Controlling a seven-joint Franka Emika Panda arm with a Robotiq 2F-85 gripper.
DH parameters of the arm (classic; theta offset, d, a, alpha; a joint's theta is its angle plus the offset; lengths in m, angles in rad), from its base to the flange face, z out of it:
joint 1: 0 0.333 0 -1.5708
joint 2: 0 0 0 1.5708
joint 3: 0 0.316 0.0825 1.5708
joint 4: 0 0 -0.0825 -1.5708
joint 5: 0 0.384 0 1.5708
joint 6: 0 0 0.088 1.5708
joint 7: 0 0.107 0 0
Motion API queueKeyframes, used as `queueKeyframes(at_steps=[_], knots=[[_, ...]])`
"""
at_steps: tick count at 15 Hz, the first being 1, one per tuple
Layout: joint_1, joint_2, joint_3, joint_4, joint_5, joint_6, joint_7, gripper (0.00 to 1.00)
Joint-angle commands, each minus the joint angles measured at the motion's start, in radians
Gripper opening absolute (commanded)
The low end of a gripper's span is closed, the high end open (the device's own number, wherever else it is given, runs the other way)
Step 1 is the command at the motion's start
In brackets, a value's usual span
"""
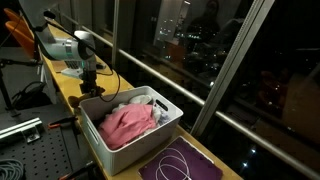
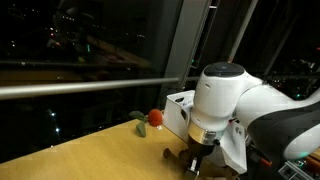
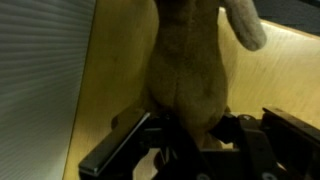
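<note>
In the wrist view a tan plush toy (image 3: 185,70) fills the middle of the picture, lying on the wooden tabletop (image 3: 110,80). My gripper (image 3: 190,128) has its dark fingers (image 3: 125,145) pressed against the toy's lower end from both sides, so it is shut on the toy. In both exterior views the gripper (image 2: 196,160) (image 1: 92,86) points straight down at the table, with a bit of the dark brown toy (image 2: 170,154) showing beside it. The arm hides most of the toy there.
A white bin (image 1: 100,140) holding pink cloth (image 1: 130,125) and white cloth stands next to the gripper. A red toy (image 2: 155,118) with a green piece lies near the window rail. A purple mat (image 1: 200,168) with a white cable lies beside the bin.
</note>
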Motion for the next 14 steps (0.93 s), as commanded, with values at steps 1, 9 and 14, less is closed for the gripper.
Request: queueKeyframes(at_steps=[1, 9, 14], knots=[[0.033, -0.14, -0.01, -0.017, -0.016, -0.077, 0.03, 0.04], [-0.115, -0.53, 0.027, -0.083, -0.101, -0.267, 0.037, 0.0], [-0.277, -0.634, 0.03, -0.118, -0.101, -0.224, -0.02, 0.0]])
